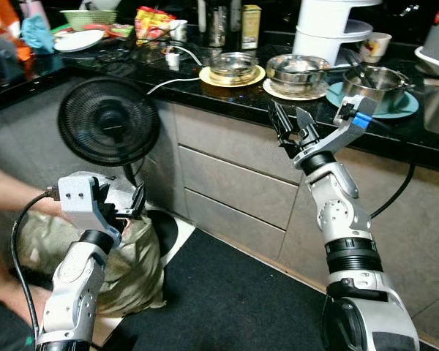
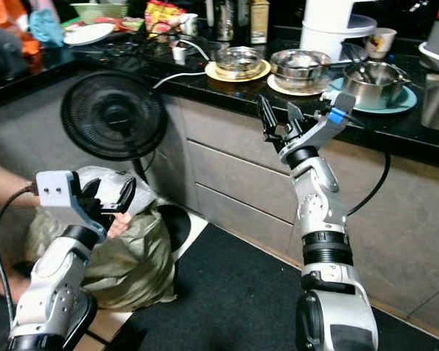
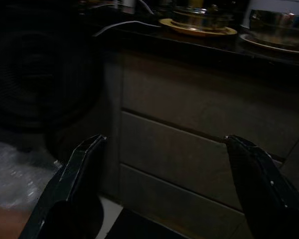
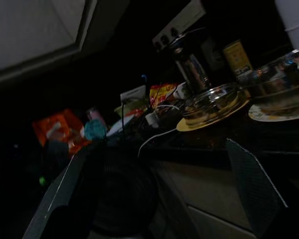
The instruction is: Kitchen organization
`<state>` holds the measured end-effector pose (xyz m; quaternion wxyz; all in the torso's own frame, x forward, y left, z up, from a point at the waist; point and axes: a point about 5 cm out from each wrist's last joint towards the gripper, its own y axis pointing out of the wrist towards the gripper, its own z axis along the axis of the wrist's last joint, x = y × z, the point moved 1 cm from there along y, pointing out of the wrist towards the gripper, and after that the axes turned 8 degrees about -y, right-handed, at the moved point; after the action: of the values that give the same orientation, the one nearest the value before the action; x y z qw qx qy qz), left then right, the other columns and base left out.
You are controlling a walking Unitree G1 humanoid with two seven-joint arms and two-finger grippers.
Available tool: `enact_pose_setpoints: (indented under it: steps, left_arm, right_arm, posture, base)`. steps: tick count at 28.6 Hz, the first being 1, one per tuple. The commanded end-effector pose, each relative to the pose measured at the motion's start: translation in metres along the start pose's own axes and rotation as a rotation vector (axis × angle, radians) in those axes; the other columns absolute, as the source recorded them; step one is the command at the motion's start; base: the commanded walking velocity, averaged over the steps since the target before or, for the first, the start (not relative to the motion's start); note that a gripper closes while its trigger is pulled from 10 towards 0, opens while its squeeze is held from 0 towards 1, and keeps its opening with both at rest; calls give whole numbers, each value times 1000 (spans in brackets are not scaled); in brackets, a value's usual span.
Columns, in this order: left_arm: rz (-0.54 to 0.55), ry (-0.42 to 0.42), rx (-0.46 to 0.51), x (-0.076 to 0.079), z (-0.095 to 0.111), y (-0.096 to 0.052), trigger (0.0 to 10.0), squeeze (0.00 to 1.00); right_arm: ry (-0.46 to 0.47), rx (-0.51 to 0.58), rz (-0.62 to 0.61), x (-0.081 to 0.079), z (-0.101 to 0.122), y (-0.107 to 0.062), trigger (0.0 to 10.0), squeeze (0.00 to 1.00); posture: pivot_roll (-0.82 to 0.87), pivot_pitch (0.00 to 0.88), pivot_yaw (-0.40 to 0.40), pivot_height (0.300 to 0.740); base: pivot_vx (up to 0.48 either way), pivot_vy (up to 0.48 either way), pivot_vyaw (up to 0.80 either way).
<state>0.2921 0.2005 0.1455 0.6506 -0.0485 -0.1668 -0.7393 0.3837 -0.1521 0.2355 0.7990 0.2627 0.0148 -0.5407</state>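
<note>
The robot is standing before a long black stone counter (image 1: 227,95) with grey drawer fronts (image 1: 234,179) under it, and both silver arms are showing in front of me. The right gripper (image 1: 293,123) is hanging in the air in front of the counter, a little higher than its top, its two long black fingers spread apart and holding nothing, pointing up toward the dishes. On the counter, a clear glass bowl (image 1: 233,66) is sitting on a round yellow plate (image 1: 232,77), a shiny steel bowl (image 1: 298,71) is resting on a pale plate (image 1: 296,89) just beside it, and a steel pot (image 1: 374,86) with utensils in it is standing on a teal plate (image 1: 402,107) farther to the right. A white stacked appliance (image 1: 329,29) and a small patterned cup (image 1: 374,47) are standing behind them, and a red-and-yellow snack packet (image 1: 152,22), a white plate (image 1: 79,40) and a green basket (image 1: 88,16) are lying toward the far left end. The left gripper (image 1: 123,210) is hovering at about the height of the counter top, with its fingers parted and empty, just in front of a crumpled olive-green bag (image 1: 128,263) slumped on the floor. A round black floor fan (image 1: 108,121) is standing against the cabinets behind it. A person's bare forearm (image 1: 14,194) is reaching in from the left, toward the bag. A dark mat (image 1: 234,300) is covering the floor between the arms.
</note>
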Motion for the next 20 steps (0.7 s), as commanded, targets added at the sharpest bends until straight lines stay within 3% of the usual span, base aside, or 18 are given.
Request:
enact_pose_setpoints:
  steps: [1, 3, 7, 12, 20]
  left_arm:
    - [-26, -12, -14, 5, 0, 1, 10000, 0]
    - [-32, -13, -13, 7, 0, 2, 10000, 0]
    - [-73, -30, -3, 15, 4, 4, 10000, 0]
    - [-120, -47, -7, 24, 5, 4, 10000, 0]
    - [-166, -64, -26, 37, 2, 2, 10000, 0]
  right_arm:
    - [83, 51, 11, 0, 12, 0, 10000, 0]
    - [109, 69, 25, -1, 15, -1, 10000, 0]
    - [281, 180, 168, -17, 39, 0, 10000, 0]
    - [361, 241, 264, -28, 52, -3, 10000, 0]
    - [310, 210, 282, -35, 54, -4, 10000, 0]
  posture:
    - [48, 0, 20, 740]
    - [48, 0, 20, 740]
    - [50, 0, 23, 740]
    - [52, 0, 24, 740]
    - [52, 0, 26, 740]
  base:
    - [442, 0, -800]
    - [442, 0, -800]
    - [441, 0, -800]
    - [440, 0, -800]
    - [442, 0, 0]
